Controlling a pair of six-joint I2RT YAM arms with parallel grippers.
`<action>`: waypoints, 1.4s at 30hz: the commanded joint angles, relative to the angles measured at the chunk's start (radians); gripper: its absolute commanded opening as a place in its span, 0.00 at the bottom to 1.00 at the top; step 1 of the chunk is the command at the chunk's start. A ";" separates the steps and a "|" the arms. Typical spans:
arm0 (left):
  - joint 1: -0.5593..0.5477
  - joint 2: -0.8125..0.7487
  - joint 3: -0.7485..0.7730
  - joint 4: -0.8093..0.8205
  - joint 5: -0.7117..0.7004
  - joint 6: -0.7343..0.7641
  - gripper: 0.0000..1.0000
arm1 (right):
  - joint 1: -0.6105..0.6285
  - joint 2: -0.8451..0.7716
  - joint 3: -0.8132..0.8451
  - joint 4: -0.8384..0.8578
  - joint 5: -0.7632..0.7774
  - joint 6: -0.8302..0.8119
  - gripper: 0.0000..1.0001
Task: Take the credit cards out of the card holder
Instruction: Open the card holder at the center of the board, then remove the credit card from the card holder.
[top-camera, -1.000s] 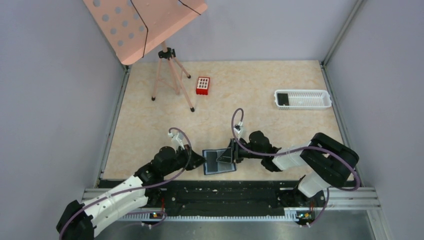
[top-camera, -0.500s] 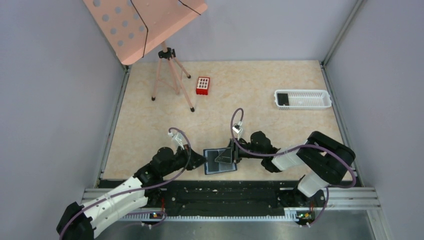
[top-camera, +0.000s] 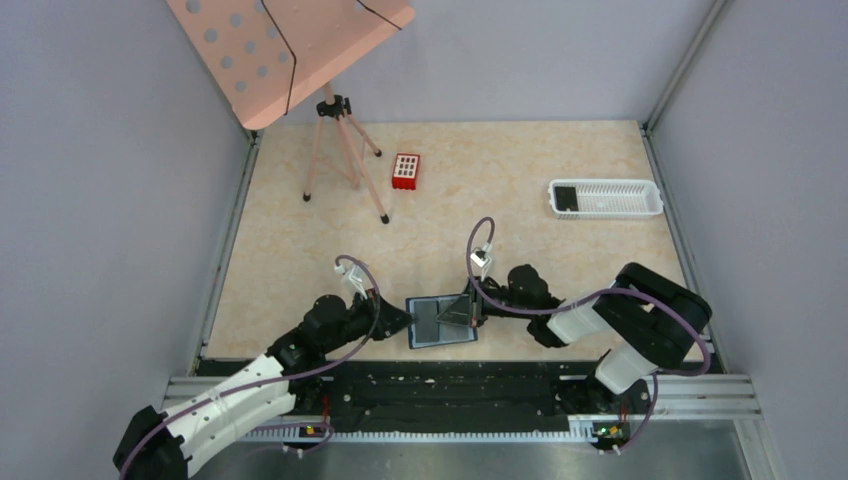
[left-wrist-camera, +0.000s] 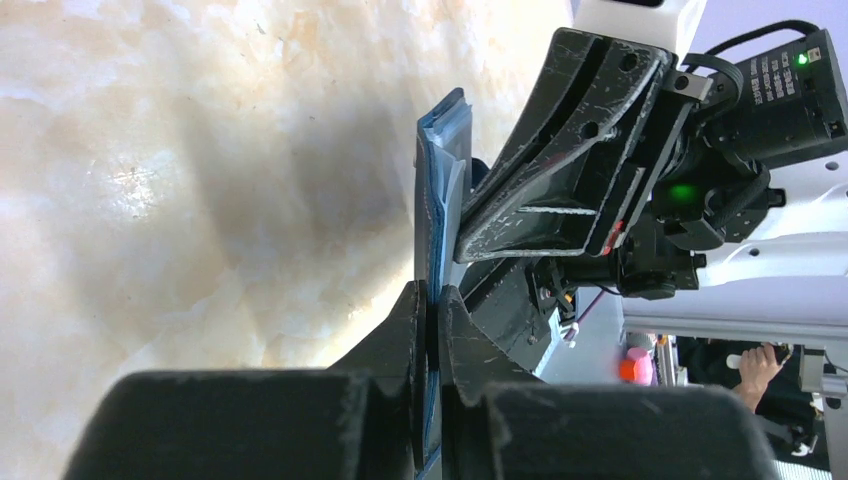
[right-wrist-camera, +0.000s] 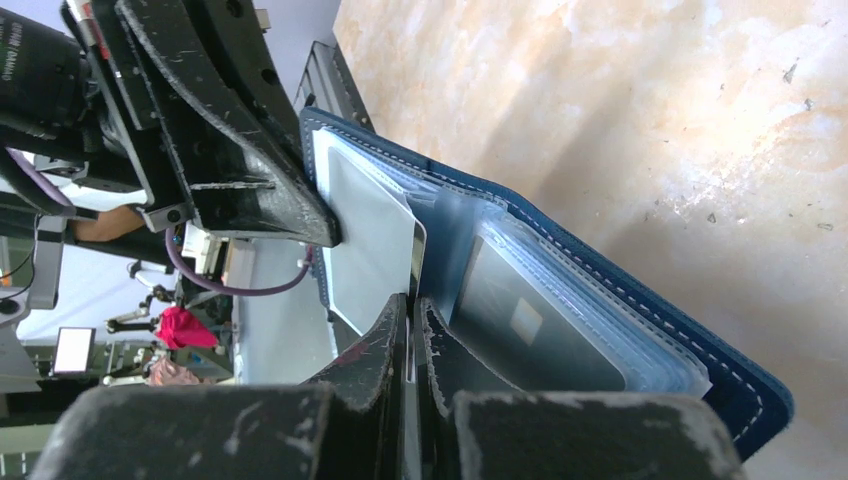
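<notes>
Blue card holder (top-camera: 440, 322) held open above the worktop (top-camera: 500, 200), left claw (top-camera: 404, 322) clenching its left edge, right claw (top-camera: 467, 312) pinching an inner pocket leaf (right-wrist-camera: 370, 240).

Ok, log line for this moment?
left gripper: shut on card holder edge | right gripper: shut on grey leaf, card or sleeve unclear
</notes>
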 joint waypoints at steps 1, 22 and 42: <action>-0.002 -0.009 -0.009 0.021 -0.040 -0.016 0.00 | -0.004 -0.022 -0.016 0.171 -0.068 -0.002 0.00; 0.000 -0.044 0.001 -0.022 -0.065 -0.019 0.00 | -0.108 -0.144 -0.084 0.059 -0.144 -0.015 0.00; -0.001 -0.035 -0.036 0.185 0.022 -0.068 0.00 | -0.107 -0.101 0.000 0.071 -0.167 0.010 0.34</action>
